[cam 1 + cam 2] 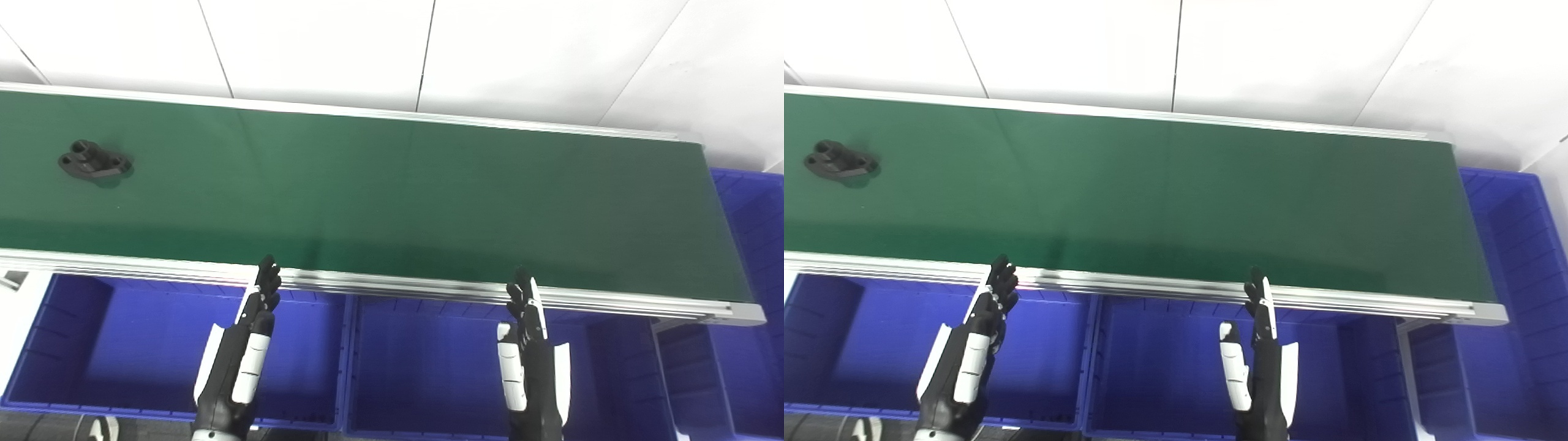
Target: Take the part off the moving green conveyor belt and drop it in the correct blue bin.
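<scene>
A white panelled wall with thin dark seams is running behind a long, matte dark green conveyor belt (392,196) framed in ribbed silver aluminium rails, and a row of deep, glossy blue plastic bins is sitting below its near edge. At the far left of the belt, well apart from both hands, a small black moulded part with a flat lobed base and raised round bosses (95,160) is lying flat on the green surface. It is looking rigid and light, probably hard plastic or cast metal, a little slick, and not fragile; pinching it across the narrow waist of the base, or over the raised bosses, would likely be the surest hold. Below, the left blue bin (73,401) is showing ribbed walls and a bare floor. The black and white left hand (257,324) is hovering over this bin, its fingers (268,275) extended and loosely apart near the belt rail, holding nothing. Next, the middle blue bin (422,422) is sitting under the right hand (530,331), which is likewise stretched out straight and empty. A further blue bin (756,202) is standing past the belt's right end.
</scene>
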{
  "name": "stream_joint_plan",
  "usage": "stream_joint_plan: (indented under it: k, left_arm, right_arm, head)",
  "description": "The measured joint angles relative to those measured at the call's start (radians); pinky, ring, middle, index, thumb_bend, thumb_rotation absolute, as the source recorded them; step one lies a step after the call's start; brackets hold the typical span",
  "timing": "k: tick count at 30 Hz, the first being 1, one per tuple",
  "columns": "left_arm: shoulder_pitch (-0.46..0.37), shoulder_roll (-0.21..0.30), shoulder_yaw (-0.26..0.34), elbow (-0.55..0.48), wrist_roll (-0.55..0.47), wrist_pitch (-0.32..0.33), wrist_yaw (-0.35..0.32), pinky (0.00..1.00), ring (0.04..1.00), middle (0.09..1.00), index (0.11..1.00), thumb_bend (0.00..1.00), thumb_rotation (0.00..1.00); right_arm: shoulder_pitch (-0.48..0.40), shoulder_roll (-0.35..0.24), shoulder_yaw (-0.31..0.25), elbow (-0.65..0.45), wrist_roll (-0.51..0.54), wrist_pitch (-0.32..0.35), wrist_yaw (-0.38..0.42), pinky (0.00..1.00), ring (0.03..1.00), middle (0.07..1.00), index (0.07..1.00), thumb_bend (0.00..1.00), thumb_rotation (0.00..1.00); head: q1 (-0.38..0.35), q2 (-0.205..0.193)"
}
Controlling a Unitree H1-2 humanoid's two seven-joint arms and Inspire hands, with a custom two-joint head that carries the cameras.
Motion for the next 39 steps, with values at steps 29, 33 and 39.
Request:
stream_joint_plan:
  k: [29, 33, 39]
  left_arm:
    - [-0.011, -0.091, -0.064, 0.110, 0.123, -0.113, 0.033, 0.96, 0.922, 0.954, 0.977, 0.44, 1.00]
    - [-0.015, -0.110, -0.067, 0.153, 0.174, -0.139, 0.056, 0.88, 0.905, 0.939, 0.956, 0.46, 1.00]
    - [-0.019, -0.112, -0.067, 0.201, 0.181, -0.199, 0.074, 0.87, 0.901, 0.941, 0.959, 0.52, 0.97]
  right_arm:
    - [-0.002, -0.001, -0.004, 0.018, 0.083, -0.002, 0.053, 0.99, 0.990, 1.000, 1.000, 0.59, 1.00]
    - [-0.002, 0.001, -0.012, 0.028, 0.117, -0.028, 0.066, 1.00, 1.000, 1.000, 1.000, 0.60, 1.00]
    - [-0.003, 0.002, -0.018, 0.049, 0.155, -0.070, 0.106, 1.00, 1.000, 1.000, 1.000, 0.57, 1.00]
  head:
    - [0.296, -0.089]
    - [0.336, -0.124]
    - [0.403, -0.216]
